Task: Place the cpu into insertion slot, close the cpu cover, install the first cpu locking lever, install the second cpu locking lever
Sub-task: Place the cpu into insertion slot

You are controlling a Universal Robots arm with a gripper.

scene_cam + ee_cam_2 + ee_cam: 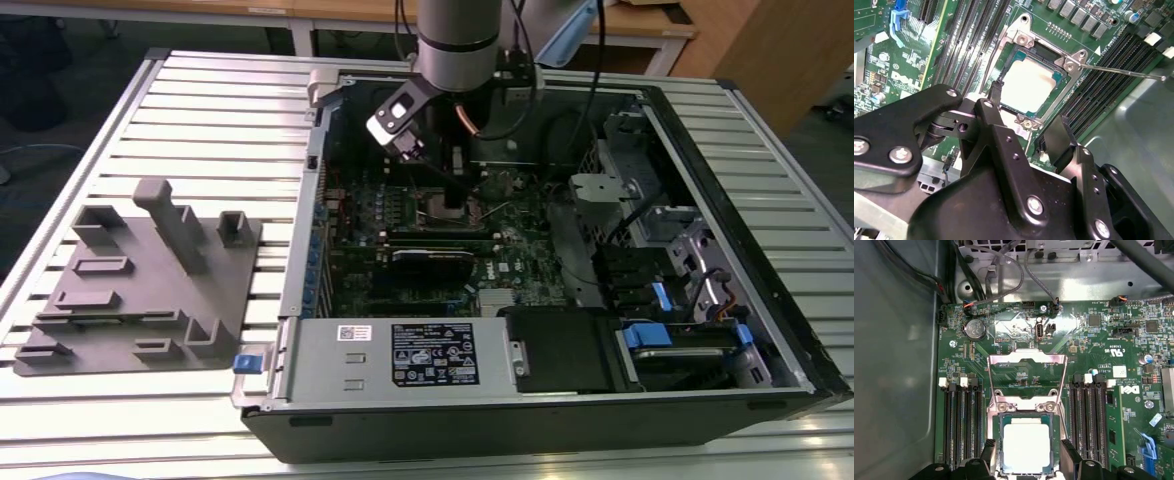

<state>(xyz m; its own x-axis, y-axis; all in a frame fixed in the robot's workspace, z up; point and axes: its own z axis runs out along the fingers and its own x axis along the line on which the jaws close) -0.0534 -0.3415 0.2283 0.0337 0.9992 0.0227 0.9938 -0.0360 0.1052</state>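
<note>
Fingers of the tool (1029, 452) stand spread, one on each side of the insertion slot (1024, 405), and as far as I can judge they pinch nothing. The cpu (1026, 447) lies flat inside the slot, silver top up, which looks like a chip set in place rather than carried. The wide stance probably keeps the tips clear of the slot's rim. The cpu cover (1026, 359) is swung open beyond the slot's hinged edge, green board showing through its window, so the slot stays reachable. A locking lever (1124, 73) juts out away from the slot, unlatched. Count: one cpu, one slot, one cover, one lever I can pick out plainly. Memory slots (961, 425) flank the slot in two banks.
</note>
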